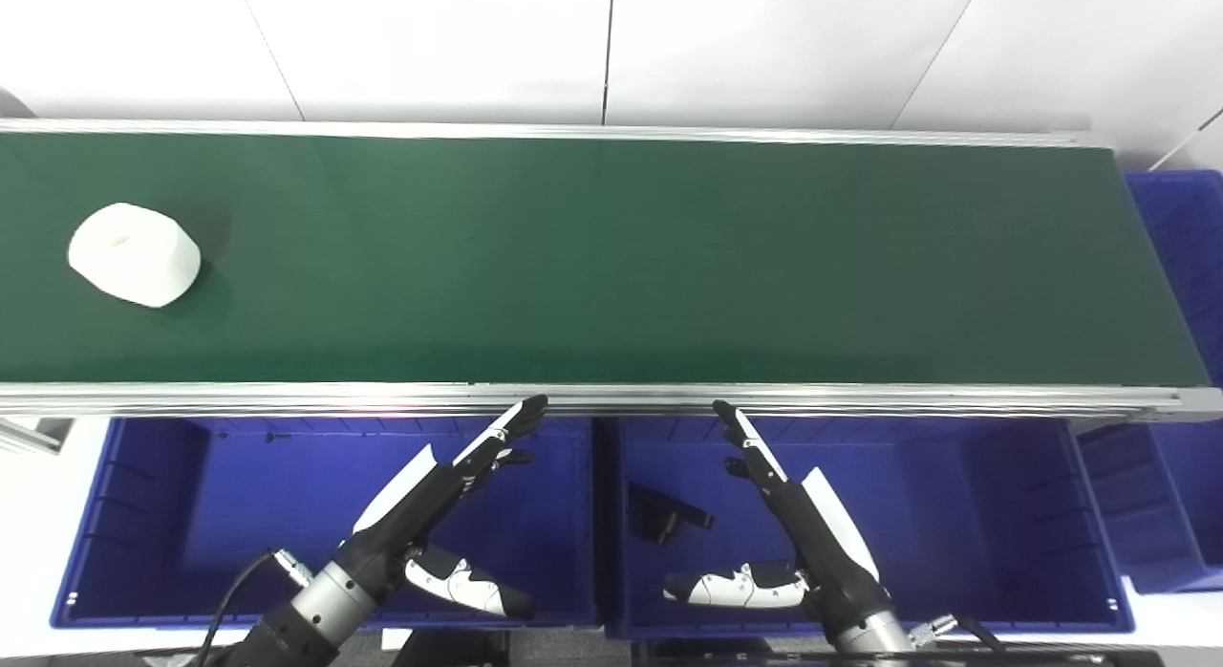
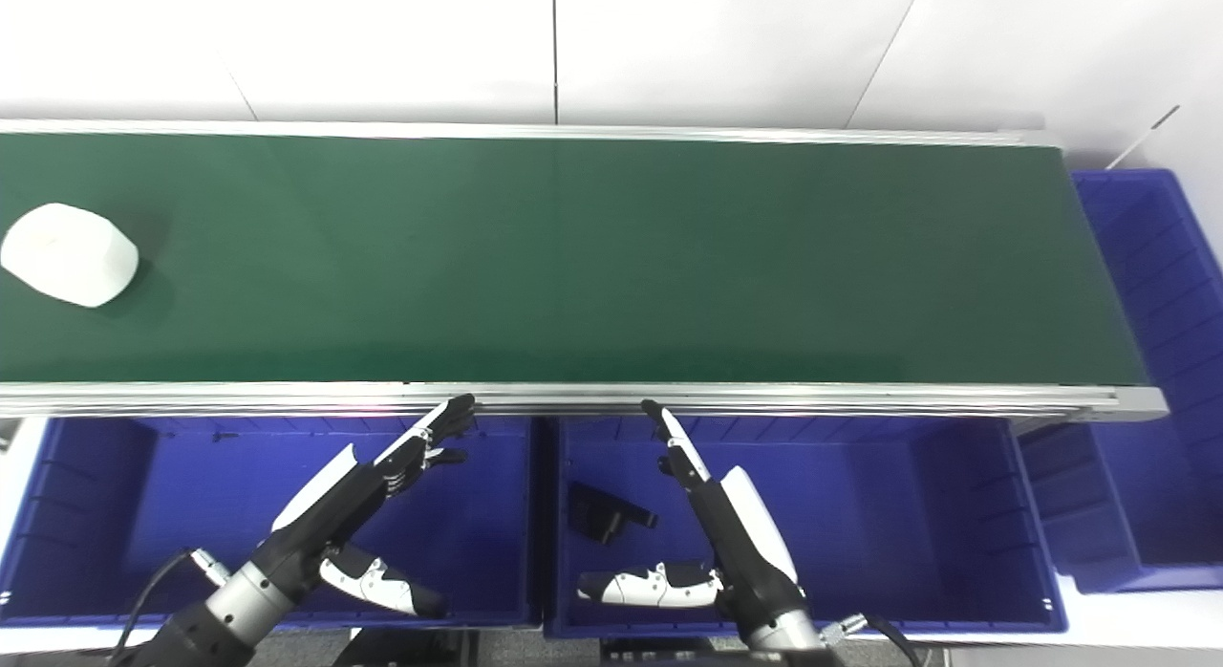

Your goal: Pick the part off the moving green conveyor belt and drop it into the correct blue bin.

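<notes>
A white part [image 1: 134, 254], rounded and blocky with a shallow dimple on top, lies alone at the far left end of the green conveyor belt [image 1: 611, 266], nearer the belt's middle line than either rail. Nothing touches it, and the long green surface to its right is bare all the way to the belt's end. Silver metal rails [image 1: 592, 397] edge the belt front and back, with white wall panels [image 1: 611, 46] behind.

Below the near rail sit two blue bins side by side. The left bin [image 1: 153, 514] shows only its blue floor and ribbed walls. The right bin [image 1: 1003, 514] holds a small black part [image 1: 664, 514] lying near its left wall. A third blue bin [image 1: 1180, 266] stands past the belt's right end, and another blue bin [image 1: 1137, 495] sits just below it.

The left robot hand [image 1: 449, 514] hovers over the left bin, fingers straight and spread, thumb held apart, holding nothing; its fingertips [image 1: 530, 409] reach close to the near rail. The right robot hand [image 1: 774, 524] mirrors it over the right bin, likewise spread and empty, fingertips near the rail. Both hands are well apart from the white part, with the near rail between them and the belt.
</notes>
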